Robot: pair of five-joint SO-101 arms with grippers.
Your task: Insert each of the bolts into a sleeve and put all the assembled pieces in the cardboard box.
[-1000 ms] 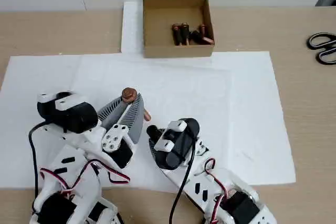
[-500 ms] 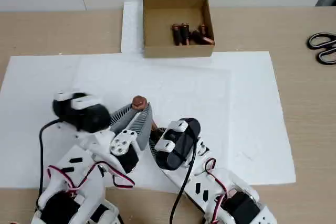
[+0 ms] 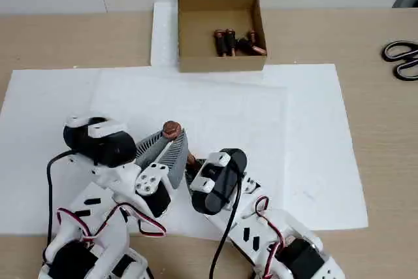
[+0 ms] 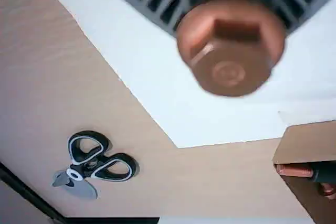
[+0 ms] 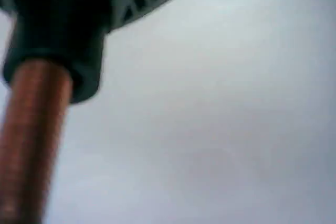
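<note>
Logged since a second ago: shift of left gripper [image 3: 168, 138] and its bolt [image 3: 172, 129] across the paper [image 3: 313, 135] toward right gripper [image 3: 191, 165], with hardly any further travel in the last half second. Left gripper clamped on bolt shank just below the hex head, head tilted away from the arm bases. Right gripper closed on black sleeve [image 5: 58, 51], held low over the paper between the two arms. Threaded end of bolt seen meeting the sleeve mouth in the right wrist view; depth of entry not determinable. Step in hand judged as insertion of bolt into sleeve, partly done at best. Next move judged to call for keeping shank and bore in line, pushing home, then letting go with one gripper and carrying the piece to the box. Cardboard box [image 3: 189, 31] at far edge of paper, well apart from both grippers; several assembled pieces [image 3: 236, 42] lying toward its right and near walls, left part bare. Scissors [image 3: 400, 59] on table [image 3: 65, 37] at far right, untouched.
</note>
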